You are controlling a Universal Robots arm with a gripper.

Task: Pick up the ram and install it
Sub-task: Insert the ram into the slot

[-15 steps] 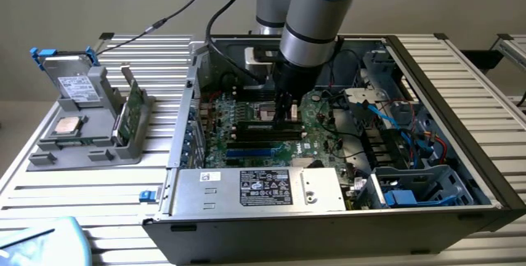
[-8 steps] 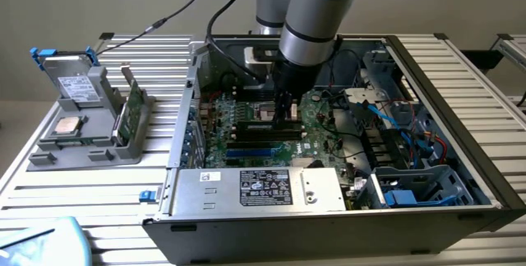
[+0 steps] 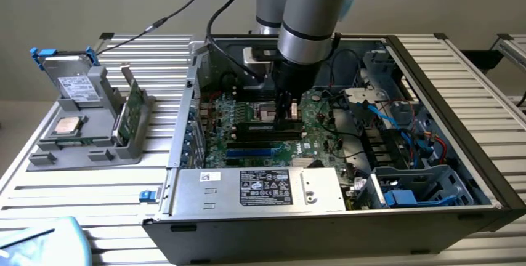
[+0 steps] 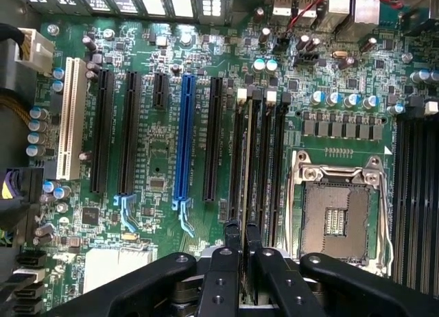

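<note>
Gripping the ram (image 4: 241, 159) edge-on in the nearly closed pincer (image 4: 242, 229), over the black memory slots (image 4: 265, 166) beside the CPU socket (image 4: 336, 217), centre of the exterior view. Could jam or damage contacts if tilted or offset from its slot.

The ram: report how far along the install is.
Done: the ram looks picked up, pinched edge-on in the pincer. In hand: it is lined up along the black memory slots beside the CPU socket. Left: seating; I cannot tell whether it is pushed home.
</note>
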